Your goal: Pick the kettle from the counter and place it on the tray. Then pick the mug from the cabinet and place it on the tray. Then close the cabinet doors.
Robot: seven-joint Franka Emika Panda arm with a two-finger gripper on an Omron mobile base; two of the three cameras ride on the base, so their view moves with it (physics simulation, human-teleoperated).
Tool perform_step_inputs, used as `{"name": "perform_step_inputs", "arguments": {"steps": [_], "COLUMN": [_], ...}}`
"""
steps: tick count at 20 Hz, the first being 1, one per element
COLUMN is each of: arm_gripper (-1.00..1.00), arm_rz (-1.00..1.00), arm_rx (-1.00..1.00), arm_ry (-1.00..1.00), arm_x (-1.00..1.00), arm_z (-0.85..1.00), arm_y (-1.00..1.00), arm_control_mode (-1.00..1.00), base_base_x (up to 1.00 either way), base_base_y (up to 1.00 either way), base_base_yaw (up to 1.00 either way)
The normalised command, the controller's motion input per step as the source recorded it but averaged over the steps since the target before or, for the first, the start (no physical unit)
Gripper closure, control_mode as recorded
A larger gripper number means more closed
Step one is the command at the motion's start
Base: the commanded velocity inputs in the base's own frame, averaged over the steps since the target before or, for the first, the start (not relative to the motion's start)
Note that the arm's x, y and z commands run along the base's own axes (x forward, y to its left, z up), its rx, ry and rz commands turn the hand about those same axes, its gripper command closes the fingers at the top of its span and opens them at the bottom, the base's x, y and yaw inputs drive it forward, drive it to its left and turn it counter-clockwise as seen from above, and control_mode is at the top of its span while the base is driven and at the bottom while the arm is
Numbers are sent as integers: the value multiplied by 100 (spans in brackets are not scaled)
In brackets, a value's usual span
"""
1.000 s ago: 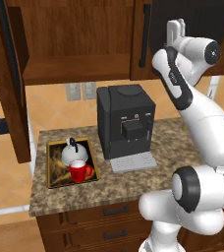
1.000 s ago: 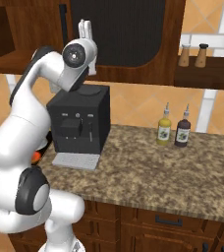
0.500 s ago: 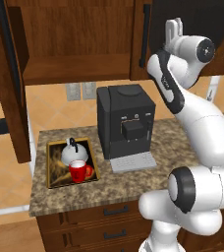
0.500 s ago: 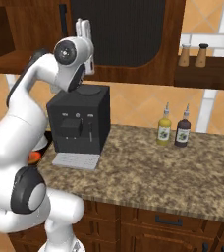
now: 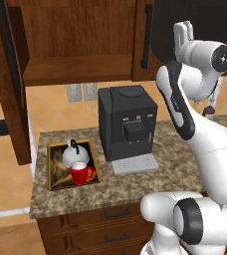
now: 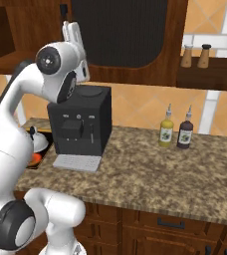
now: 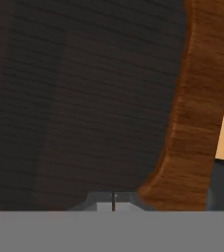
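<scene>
The gripper (image 5: 183, 31), fingers pressed together and holding nothing, is pointing up at the right cabinet door (image 5: 195, 30), upper right. At lower left the kettle (image 5: 74, 155) and mug (image 5: 79, 173) are standing upright on the tray (image 5: 53, 169), its long axis running front to back.

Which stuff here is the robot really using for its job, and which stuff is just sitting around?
For the job:
kettle and red mug, both on the tray
counter
cabinet and its right door
gripper, shut, up by that door

Just sitting around:
black coffee machine
two sauce bottles
salt and pepper shakers
</scene>
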Motion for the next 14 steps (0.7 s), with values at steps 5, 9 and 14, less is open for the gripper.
{"name": "perform_step_inputs", "arguments": {"steps": [5, 9, 14], "arm_gripper": [100, 100, 100], "arm_rz": [4, 7, 12], "arm_rx": [-33, -36, -28], "arm_ry": [26, 32, 19], "arm_x": [-93, -45, -22], "arm_z": [2, -12, -42], "arm_y": [32, 35, 47], "arm_control_mode": [-100, -100, -100], "base_base_x": [0, 0, 0], "base_base_y": [0, 0, 0], "base_base_yaw": [0, 0, 0]}}
